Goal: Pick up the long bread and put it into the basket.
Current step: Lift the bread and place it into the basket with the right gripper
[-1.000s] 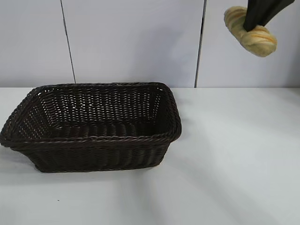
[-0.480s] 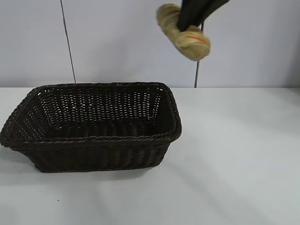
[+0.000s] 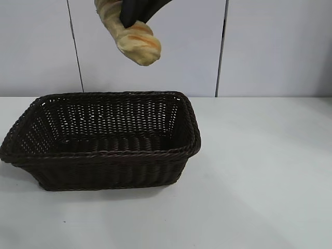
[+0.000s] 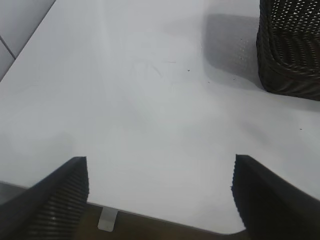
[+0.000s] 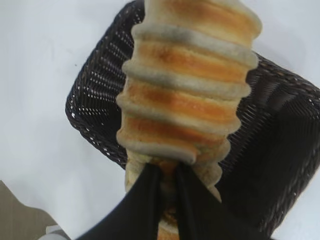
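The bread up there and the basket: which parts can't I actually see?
- Long bread, exterior view: upper end cut off by the picture's top edge; middle hidden by the right gripper.
- Basket, left wrist view: only one corner shows.
- Basket, right wrist view: floor mostly hidden behind the bread.

A black right gripper point(image 3: 136, 19) clamps an oblong golden-tan ridged bread loaf point(image 3: 136, 42), tilted, above a dark brown woven wicker basket point(image 3: 104, 153) on a white table point(image 3: 259, 181).

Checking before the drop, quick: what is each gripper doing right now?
Left gripper: open, holding nothing, over bare table.
Right gripper: shut on the long bread, held above the basket.
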Available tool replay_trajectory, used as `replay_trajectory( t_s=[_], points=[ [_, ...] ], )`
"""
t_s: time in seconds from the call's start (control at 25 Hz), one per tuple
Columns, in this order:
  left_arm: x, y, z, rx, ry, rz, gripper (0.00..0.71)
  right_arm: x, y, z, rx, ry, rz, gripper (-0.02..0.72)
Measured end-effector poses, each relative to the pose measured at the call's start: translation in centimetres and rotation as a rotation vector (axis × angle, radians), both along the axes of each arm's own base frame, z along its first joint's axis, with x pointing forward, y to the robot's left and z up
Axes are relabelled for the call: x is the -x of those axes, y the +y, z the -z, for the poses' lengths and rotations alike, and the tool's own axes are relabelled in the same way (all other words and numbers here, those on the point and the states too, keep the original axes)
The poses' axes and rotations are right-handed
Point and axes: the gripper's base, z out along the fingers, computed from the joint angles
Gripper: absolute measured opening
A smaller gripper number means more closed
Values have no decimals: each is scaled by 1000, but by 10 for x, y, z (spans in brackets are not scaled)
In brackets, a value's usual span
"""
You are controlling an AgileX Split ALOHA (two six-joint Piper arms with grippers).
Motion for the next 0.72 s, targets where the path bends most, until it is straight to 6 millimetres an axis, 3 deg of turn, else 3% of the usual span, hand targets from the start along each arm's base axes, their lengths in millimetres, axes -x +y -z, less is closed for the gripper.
replay_trajectory(
  t_s=[0.28, 0.48, 0.6, 0.72],
  points=[
    [0, 0, 0, 0, 0, 0, 571, -17, 12, 64, 64, 82, 6, 43],
    [0, 0, 0, 0, 0, 0, 571, -21, 15, 66, 50, 64, 10, 62],
    [0, 0, 0, 0, 0, 0, 571, -21, 16, 64, 46, 58, 9, 221],
    [0, 0, 0, 0, 0, 0, 571, -22, 16, 64, 43, 56, 11, 477]
  ],
)
